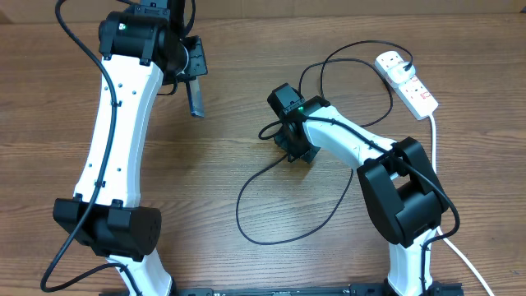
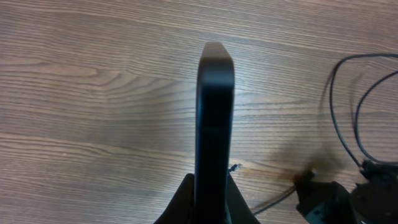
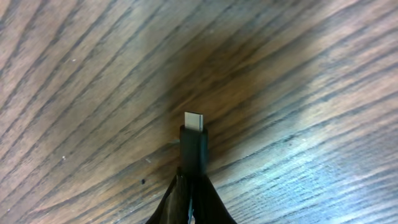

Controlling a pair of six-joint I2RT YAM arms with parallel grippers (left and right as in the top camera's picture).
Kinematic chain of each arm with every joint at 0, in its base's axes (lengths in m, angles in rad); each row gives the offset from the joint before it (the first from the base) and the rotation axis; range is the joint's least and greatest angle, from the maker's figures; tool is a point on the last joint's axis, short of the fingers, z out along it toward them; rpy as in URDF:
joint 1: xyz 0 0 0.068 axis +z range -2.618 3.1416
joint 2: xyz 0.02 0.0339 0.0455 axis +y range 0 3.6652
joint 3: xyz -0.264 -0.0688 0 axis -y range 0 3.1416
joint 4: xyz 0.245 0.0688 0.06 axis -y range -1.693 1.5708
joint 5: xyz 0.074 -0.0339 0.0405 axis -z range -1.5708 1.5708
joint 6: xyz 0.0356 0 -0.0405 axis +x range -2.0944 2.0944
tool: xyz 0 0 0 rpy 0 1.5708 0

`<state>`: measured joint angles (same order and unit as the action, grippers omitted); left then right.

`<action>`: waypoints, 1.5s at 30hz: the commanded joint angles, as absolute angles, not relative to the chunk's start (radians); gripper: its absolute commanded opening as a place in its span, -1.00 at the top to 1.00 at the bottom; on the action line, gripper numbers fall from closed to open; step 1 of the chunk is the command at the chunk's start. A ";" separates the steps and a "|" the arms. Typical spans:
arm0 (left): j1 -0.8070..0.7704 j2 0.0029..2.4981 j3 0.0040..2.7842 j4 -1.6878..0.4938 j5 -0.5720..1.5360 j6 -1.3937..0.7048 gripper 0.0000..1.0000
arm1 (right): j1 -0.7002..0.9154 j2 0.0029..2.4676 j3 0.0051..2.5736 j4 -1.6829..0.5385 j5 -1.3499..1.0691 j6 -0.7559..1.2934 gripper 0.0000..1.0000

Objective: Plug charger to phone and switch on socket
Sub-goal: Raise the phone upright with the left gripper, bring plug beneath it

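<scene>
1. The phone [image 1: 196, 100] is gripped firmly by the left gripper [image 1: 192, 80], well to the left of the socket [image 1: 411, 86]. It is held edge-on over the table [image 1: 246, 49], so its screen cannot be seen.
2. The connector [image 3: 193, 152] of the charger [image 1: 240, 210] is clamped in the right gripper [image 3: 193, 186], between the phone and the socket. Its metal tip is left sticking out past the fingers, close over the wood.
3. The charger's thin black cable is laid in loose loops on the table, left of and nearer than the socket.
4. The plug [image 1: 394, 59] is seen seated at the socket's far end.
5. The socket is laid at an angle, farthest to the right, with its white cord [image 1: 472, 265] trailed toward the near edge.
</scene>
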<state>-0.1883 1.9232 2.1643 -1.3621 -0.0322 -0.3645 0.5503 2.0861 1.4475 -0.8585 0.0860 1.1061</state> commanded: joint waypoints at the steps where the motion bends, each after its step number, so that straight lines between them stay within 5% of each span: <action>1: -0.191 1.909 2.173 -1.354 0.030 -0.370 0.92 | 0.548 2.096 1.490 -0.859 0.075 1.018 0.93; 8: -0.165 1.909 2.174 -1.282 0.339 -0.292 0.92 | 0.548 1.955 1.648 -0.920 -0.064 0.797 0.93; 16: 0.007 1.909 2.174 -1.103 0.948 -0.312 0.92 | 0.564 1.706 1.665 -0.977 -0.265 0.601 0.93; 26: 0.048 1.909 2.174 -1.057 1.316 -0.313 0.92 | 0.654 1.585 1.665 -0.927 -0.514 0.391 0.93; 45: 0.045 1.909 2.174 -1.110 1.380 -0.264 0.91 | 0.665 1.476 1.710 -0.907 -0.517 0.395 0.93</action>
<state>0.0456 1.9232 2.1643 -1.0985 1.3285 -0.3031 0.6674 1.5185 1.6691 -0.9108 -0.5392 0.4061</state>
